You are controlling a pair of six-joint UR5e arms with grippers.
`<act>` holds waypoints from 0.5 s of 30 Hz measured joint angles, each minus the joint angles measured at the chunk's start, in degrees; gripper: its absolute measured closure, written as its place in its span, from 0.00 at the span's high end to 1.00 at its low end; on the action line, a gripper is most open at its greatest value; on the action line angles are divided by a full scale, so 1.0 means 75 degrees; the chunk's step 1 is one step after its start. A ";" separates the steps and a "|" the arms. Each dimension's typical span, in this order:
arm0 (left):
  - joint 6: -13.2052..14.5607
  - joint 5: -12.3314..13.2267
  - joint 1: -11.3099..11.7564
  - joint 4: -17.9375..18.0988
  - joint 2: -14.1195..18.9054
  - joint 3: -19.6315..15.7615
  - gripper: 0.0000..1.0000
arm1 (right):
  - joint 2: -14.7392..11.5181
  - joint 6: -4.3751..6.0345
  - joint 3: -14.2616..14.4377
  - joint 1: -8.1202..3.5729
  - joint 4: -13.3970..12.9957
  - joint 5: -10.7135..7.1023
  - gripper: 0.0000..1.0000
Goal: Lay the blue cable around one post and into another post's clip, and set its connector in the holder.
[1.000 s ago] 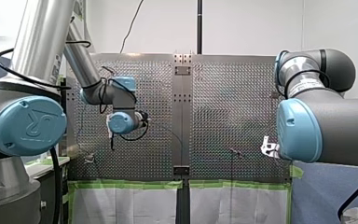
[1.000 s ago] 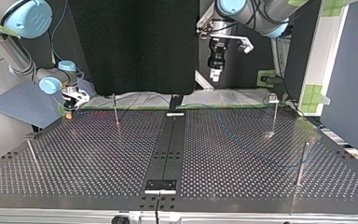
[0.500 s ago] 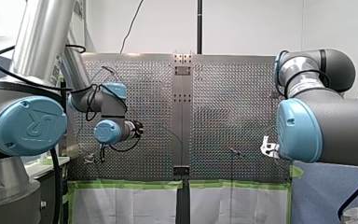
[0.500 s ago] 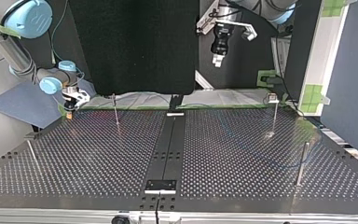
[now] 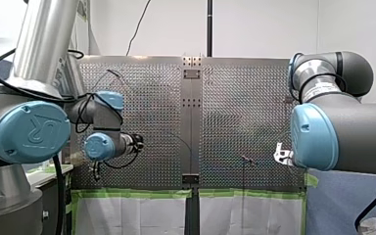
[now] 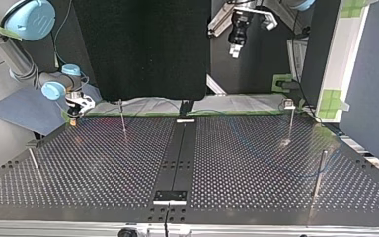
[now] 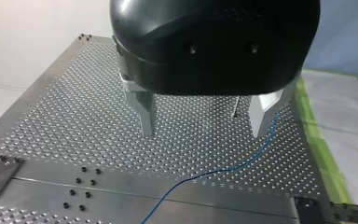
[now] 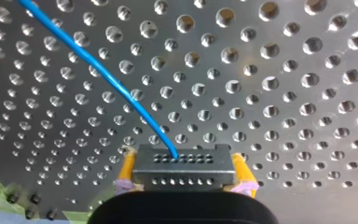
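Observation:
The blue cable (image 8: 103, 72) runs from a grey connector (image 8: 182, 167) across the perforated plate. My right gripper (image 8: 182, 181) is shut on that connector, yellow pads (image 8: 126, 167) on both of its sides. In the top view my right gripper (image 6: 74, 117) stays low at the table's far left corner. My left gripper (image 7: 203, 122) is open with nothing between its metal fingers (image 7: 143, 114), high above the plate. A stretch of the cable (image 7: 214, 172) lies under and ahead of it. In the top view my left gripper (image 6: 234, 49) hangs near the upper edge.
Thin posts stand on the table in the top view: one far left (image 6: 122, 118), one far right with a clip top (image 6: 290, 120), one near right (image 6: 319, 173), one near left (image 6: 33, 163). A black strip (image 6: 176, 158) runs down the middle.
My left arm has lifted its open gripper up and away from the table in the top view; in the front view its wrist swung left and down. My right arm has not moved.

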 joint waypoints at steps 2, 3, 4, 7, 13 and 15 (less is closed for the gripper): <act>0.0000 -0.0009 0.0002 0.0006 0.0000 -0.0032 0.99 | 0.0000 -0.0019 0.0000 -0.0002 0.0011 -0.0003 0.00; 0.0000 -0.0013 0.0002 0.0009 0.0000 -0.0036 0.99 | -0.0002 -0.0029 -0.0001 -0.0003 0.0017 -0.0008 0.00; 0.0000 -0.0011 0.0003 0.0012 -0.0001 -0.0033 0.99 | -0.0003 -0.0033 -0.0002 -0.0003 0.0021 -0.0012 0.00; 0.0000 0.0003 0.0004 0.0026 0.0001 0.0004 0.99 | -0.0008 -0.0040 -0.0001 0.0001 0.0034 -0.0020 0.00; -0.0007 0.0016 -0.0007 0.0046 0.0001 0.0130 0.99 | -0.0012 -0.0043 -0.0001 0.0007 0.0052 -0.0051 0.00; -0.0010 0.0018 -0.0015 0.0050 0.0000 0.0146 0.99 | -0.0019 -0.0043 0.0001 0.0010 0.0057 -0.0073 0.00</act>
